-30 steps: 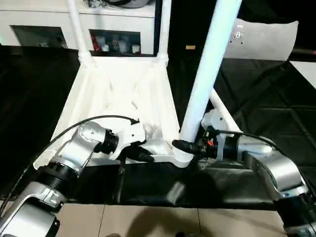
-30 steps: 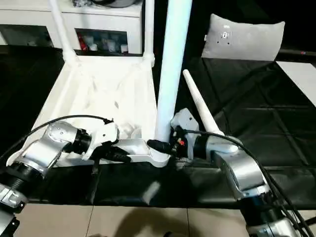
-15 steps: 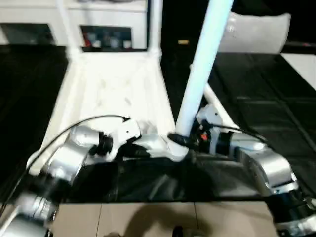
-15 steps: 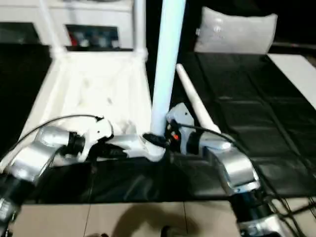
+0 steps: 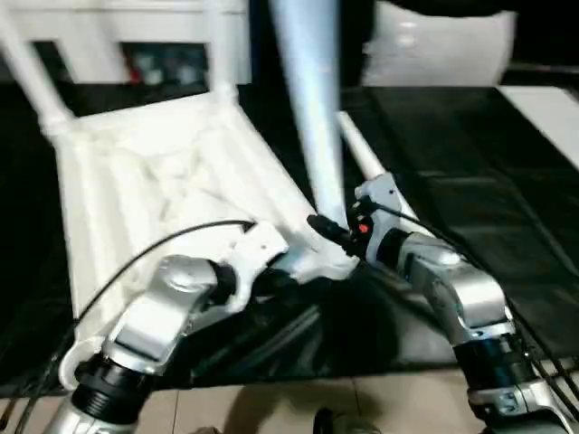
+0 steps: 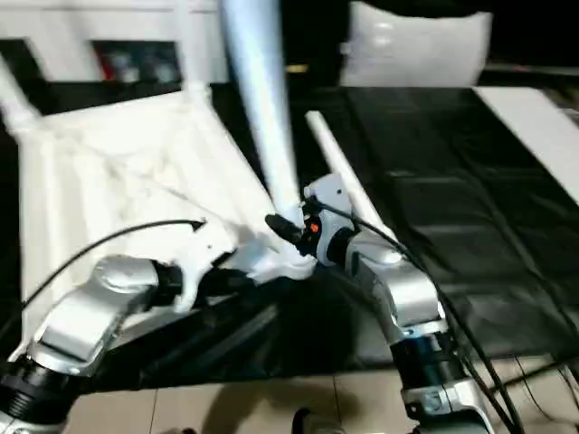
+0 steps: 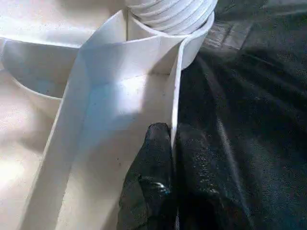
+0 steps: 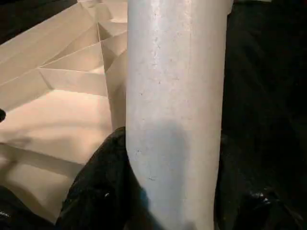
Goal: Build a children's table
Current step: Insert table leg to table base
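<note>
Tabletop [image 5: 172, 181] upside down on the black sheet [image 5: 470, 181], ribbed underside up, near corner lifted off the sheet at the near edge, far corners nearer the white cabinet [image 5: 118, 36]. Judged light, stiff, smooth plastic, likely slippery; thin rim the natural hold, sockets the strong points. Three legs upright in sockets: two at the far corners, one tall leg [image 5: 312, 136] in the near right socket [image 7: 168, 19]. Fourth leg [image 5: 362, 163] lying loose on the sheet just beside the top's right edge. Grey-white cushion [image 5: 434, 50] well beyond. Left hand [image 7: 165, 158] pressed together, pinching the rim wall just below that socket. Right hand [image 8: 168, 191] clamped round the tall leg near its base, one finger [image 8: 100, 182] on each side. Leg tops cut off; thread seating inside the socket hidden; near left corner partly covered by the left forearm.
</note>
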Available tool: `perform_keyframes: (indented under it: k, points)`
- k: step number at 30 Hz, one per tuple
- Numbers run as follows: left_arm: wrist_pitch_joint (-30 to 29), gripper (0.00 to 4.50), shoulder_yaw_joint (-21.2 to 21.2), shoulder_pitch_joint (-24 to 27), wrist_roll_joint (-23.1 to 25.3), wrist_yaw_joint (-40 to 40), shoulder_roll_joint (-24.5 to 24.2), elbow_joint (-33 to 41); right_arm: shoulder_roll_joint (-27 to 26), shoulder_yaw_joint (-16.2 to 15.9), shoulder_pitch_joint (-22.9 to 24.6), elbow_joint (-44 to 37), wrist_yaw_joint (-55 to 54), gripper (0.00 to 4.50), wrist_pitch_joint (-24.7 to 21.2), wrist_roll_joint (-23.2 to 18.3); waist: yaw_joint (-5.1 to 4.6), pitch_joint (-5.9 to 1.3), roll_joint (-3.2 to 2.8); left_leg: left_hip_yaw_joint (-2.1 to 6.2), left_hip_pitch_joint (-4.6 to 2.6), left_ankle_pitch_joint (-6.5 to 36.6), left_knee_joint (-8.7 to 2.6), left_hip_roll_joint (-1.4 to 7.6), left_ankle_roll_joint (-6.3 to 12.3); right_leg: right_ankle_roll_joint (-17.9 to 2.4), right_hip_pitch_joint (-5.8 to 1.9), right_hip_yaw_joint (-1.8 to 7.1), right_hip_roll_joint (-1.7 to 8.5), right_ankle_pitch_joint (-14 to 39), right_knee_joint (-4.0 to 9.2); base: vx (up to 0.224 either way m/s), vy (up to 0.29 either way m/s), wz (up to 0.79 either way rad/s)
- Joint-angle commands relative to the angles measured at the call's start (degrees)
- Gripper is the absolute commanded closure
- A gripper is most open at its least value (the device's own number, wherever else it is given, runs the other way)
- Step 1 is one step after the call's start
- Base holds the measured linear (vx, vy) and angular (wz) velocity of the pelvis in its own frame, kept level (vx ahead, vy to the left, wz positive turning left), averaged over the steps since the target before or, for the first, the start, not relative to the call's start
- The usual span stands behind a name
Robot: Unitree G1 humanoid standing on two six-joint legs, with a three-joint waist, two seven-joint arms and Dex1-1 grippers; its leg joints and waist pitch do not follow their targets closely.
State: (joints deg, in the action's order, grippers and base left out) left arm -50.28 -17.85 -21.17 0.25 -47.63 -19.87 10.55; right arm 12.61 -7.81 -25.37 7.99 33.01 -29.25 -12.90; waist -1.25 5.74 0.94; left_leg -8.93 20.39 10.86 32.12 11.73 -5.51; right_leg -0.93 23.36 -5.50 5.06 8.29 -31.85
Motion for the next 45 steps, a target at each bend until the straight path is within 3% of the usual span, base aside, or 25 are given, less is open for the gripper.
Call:
perform_keyframes:
  k: [1, 4, 8, 9, 10, 12, 13, 17, 21, 22, 23, 27, 30, 31, 34, 36, 37, 39, 42, 43, 44, 45]
  points:
    - [0.2, 4.50, 2.2, -2.6, 0.7, 3.0, -0.3, 3.2, -0.2, -3.9, 3.6, 5.1, 0.4, 2.61, -4.0, 1.6, 0.57, -4.35, -1.07, -0.46, 0.37, 9.1, -3.38, 1.04, 2.67, -13.1, -3.46, 2.79, 2.52, 12.1, 2.42, 0.000, 0.000, 0.00]
    - [1.7, 4.50, 2.9, -2.3, 0.9, 2.9, -1.0, 2.3, 0.3, -3.6, 4.4, 4.3, 0.6, 2.61, -2.9, 1.1, 0.94, -4.36, -1.09, -0.57, 0.12, 10.4, -3.28, 1.05, 2.02, -12.4, -3.35, 2.82, 2.54, 15.7, 2.73, 0.000, 0.000, 0.00]
    - [4.3, 4.50, 2.4, -2.0, 0.7, 1.5, -2.7, 1.3, -0.2, -2.0, 5.5, 3.3, 0.7, 2.61, 0.0, 0.6, 1.28, -4.76, -1.26, -0.50, 0.03, 9.8, -3.13, 1.04, 1.71, -12.5, -3.45, 2.82, 2.34, 13.7, 2.42, 0.000, 0.000, 0.00]
    - [6.9, 4.50, 2.5, -1.8, 0.8, 0.9, -4.3, -0.2, -1.3, 0.6, 6.5, 1.6, 1.0, 2.61, 3.7, -1.2, 1.44, -5.06, -1.77, -0.54, -0.12, 9.3, -3.00, 1.02, 1.77, -12.8, -3.45, 2.82, 2.33, 12.0, 2.33, 0.000, 0.000, 0.00]
    - [7.4, 4.50, 2.6, -1.7, 0.6, 0.8, -4.9, -0.9, -1.9, 1.7, 6.8, 0.9, 1.2, 2.61, 5.3, -2.1, 1.48, -5.43, -1.84, -0.52, -0.19, 8.7, -2.90, 1.05, 1.82, -13.3, -3.67, 2.84, 2.26, 10.0, 1.89, 0.000, 0.000, 0.00]
    - [7.8, 4.50, 3.8, -1.9, 0.5, 1.7, -5.3, -2.9, -2.6, 3.6, 7.2, -0.4, 1.1, 2.61, 7.3, -3.5, 1.52, -5.40, -1.67, -0.56, -0.09, 8.0, -2.87, 1.03, 2.10, -13.9, -3.65, 2.86, 2.19, 8.4, 1.68, 0.000, 0.000, 0.00]
    - [9.0, 4.50, 5.1, -2.1, 0.4, 2.4, -5.6, -5.1, -3.2, 5.5, 7.3, -1.6, 0.9, 2.61, 8.6, -5.0, 1.63, -5.49, -1.91, -0.55, -0.01, 8.2, -2.77, 0.87, 2.26, -14.2, -3.85, 2.81, 2.14, 8.7, 1.67, 0.000, 0.000, 0.00]
    - [11.0, 4.50, 7.3, -2.9, 0.3, 3.8, -6.9, -9.6, -4.6, 10.4, 6.9, -4.8, -1.2, 2.61, 9.8, -8.5, 1.44, -5.43, -1.77, -0.42, 0.16, 11.9, -2.76, 0.59, 1.51, -11.6, -3.89, 2.75, 2.24, 16.5, 2.27, 0.000, 0.000, 0.00]
    - [12.3, 4.50, 8.1, -3.6, -0.1, 4.8, -7.4, -11.9, -4.9, 11.8, 6.8, -6.0, -2.2, 2.61, 9.9, -9.5, 0.91, -5.48, -1.81, -0.27, 0.26, 12.7, -2.54, 0.48, 1.04, -9.9, -3.66, 2.66, 2.09, 19.9, 2.61, 0.000, 0.000, 0.00]
    - [13.4, 4.50, 8.1, -4.0, -0.3, 5.0, -7.6, -13.0, -4.9, 12.0, 6.8, -6.3, -2.4, 2.61, 9.9, -9.8, 0.87, -5.56, -1.79, -0.30, 0.29, 12.4, -2.46, 0.47, 1.11, -9.9, -3.70, 2.69, 2.09, 19.5, 2.55, 0.000, 0.000, 0.00]
    - [16.5, 4.50, 7.8, -5.0, -0.2, 4.8, -8.1, -15.4, -4.7, 12.1, 6.9, -7.0, -2.7, 2.61, 9.8, -10.0, 0.90, -5.68, -1.33, -0.40, 0.30, 11.4, -2.34, 0.45, 1.52, -10.0, -3.62, 2.71, 2.01, 18.7, 2.52, 0.000, 0.000, 0.00]
    - [25.6, 4.50, 6.9, -5.6, -1.0, 1.1, -8.2, -18.5, -4.8, 11.9, 6.9, -7.8, -3.0, 2.61, 9.3, -10.0, 1.46, -6.07, -1.49, -0.35, 0.28, 7.4, -2.10, 0.52, 2.38, -11.3, -3.61, 2.85, 1.97, 13.5, 1.85, 0.000, 0.000, 0.00]
    - [30.7, 4.50, 7.8, -5.6, -4.7, -4.1, -7.1, -19.4, -4.8, 11.2, 6.9, -8.3, -2.1, 2.61, 8.2, -10.3, 2.05, -6.35, -1.51, -0.60, -0.02, 4.9, -1.90, 0.71, 3.04, -13.0, -3.44, 3.06, 1.99, 8.9, 1.12, 0.000, 0.000, 0.00]
    - [31.4, 4.06, 8.0, -5.7, -5.3, -4.9, -7.0, -19.5, -4.7, 10.9, 6.9, -8.5, -1.7, 2.61, 7.9, -10.4, 2.41, -6.49, -1.58, -0.60, -0.07, 3.4, -1.86, 0.80, 3.34, -14.0, -3.43, 3.10, 1.91, 5.5, 0.58, 0.000, 0.000, 0.00]
    - [32.2, 3.75, 8.5, -5.9, -7.3, -7.2, -6.7, -18.9, -4.4, 10.6, 6.9, -9.2, -1.0, 2.61, 6.7, -11.0, 3.68, -6.39, -1.42, -0.83, -0.28, 3.8, -1.87, 1.01, 3.60, -14.8, -3.28, 3.15, 2.10, 4.5, 0.36, 0.000, 0.000, 0.00]
    - [33.8, 3.60, 9.3, -7.0, -9.6, -8.3, -5.9, -19.8, -4.0, 10.5, 6.7, -9.9, -0.6, 2.61, 5.3, -12.4, 4.20, -5.99, -1.60, -0.87, -0.43, 6.4, -2.09, 1.02, 2.64, -14.4, -3.16, 3.11, 2.16, 7.6, 0.68, 0.000, 0.000, 0.00]
    - [33.8, 3.51, 9.7, -7.7, -10.3, -8.2, -5.5, -20.4, -3.8, 10.3, 6.6, -10.1, -0.3, 2.61, 4.7, -12.7, 4.53, -5.84, -1.45, -0.90, -0.66, 9.5, -2.20, 0.93, 1.41, -12.9, -3.19, 3.11, 2.27, 12.2, 1.20, 0.000, 0.000, 0.00]
    - [31.2, 3.44, 10.7, -8.6, -12.1, -8.2, -4.6, -19.8, -3.4, 9.8, 6.7, -10.7, 0.3, 2.61, 4.0, -12.9, 4.45, -5.59, -1.10, -0.81, -0.44, 11.4, -2.33, 0.72, 0.45, -11.0, -3.40, 3.11, 2.30, 17.0, 1.63, 0.000, 0.000, 0.00]
    - [24.1, 3.16, 14.7, -12.7, -15.7, -2.9, 0.2, -19.2, -2.8, 8.2, 7.5, -12.3, 2.1, 2.61, 2.7, -13.4, 4.46, -5.59, -0.89, -0.80, -0.40, 11.8, -2.18, 0.68, -0.05, -9.4, -3.27, 3.22, 2.34, 20.5, 1.83, 0.000, 0.000, 0.00]
    - [24.1, 3.16, 14.7, -12.7, -15.7, -2.9, 0.2, -19.2, -2.8, 8.2, 7.5, -12.3, 2.1, 2.61, 2.7, -13.4, 4.61, -5.61, -0.78, -0.79, -0.37, 11.9, -1.88, 0.54, 0.13, -8.8, -3.07, 3.18, 2.33, 21.5, 2.10, 0.000, 0.000, 0.00]
    - [23.0, 3.03, 16.5, -15.2, -15.7, 2.0, 2.5, -20.9, -2.9, 7.8, 7.7, -12.8, 2.4, 2.61, 2.5, -13.5, 4.45, -5.47, -0.33, -0.81, -0.07, 12.2, -1.96, 0.44, 0.24, -8.2, -3.16, 3.11, 2.21, 22.7, 2.20, 0.000, 0.000, 0.00]
    - [23.0, 2.95, 16.5, -15.2, -15.7, 2.0, 2.5, -20.9, -2.9, 7.8, 7.7, -12.8, 2.4, 2.61, 2.5, -13.5, 4.64, -5.59, -0.35, -0.78, -0.25, 12.6, -1.65, 0.23, 0.38, -6.8, -3.10, 2.88, 2.30, 25.6, 2.59, 0.000, 0.000, 0.00]
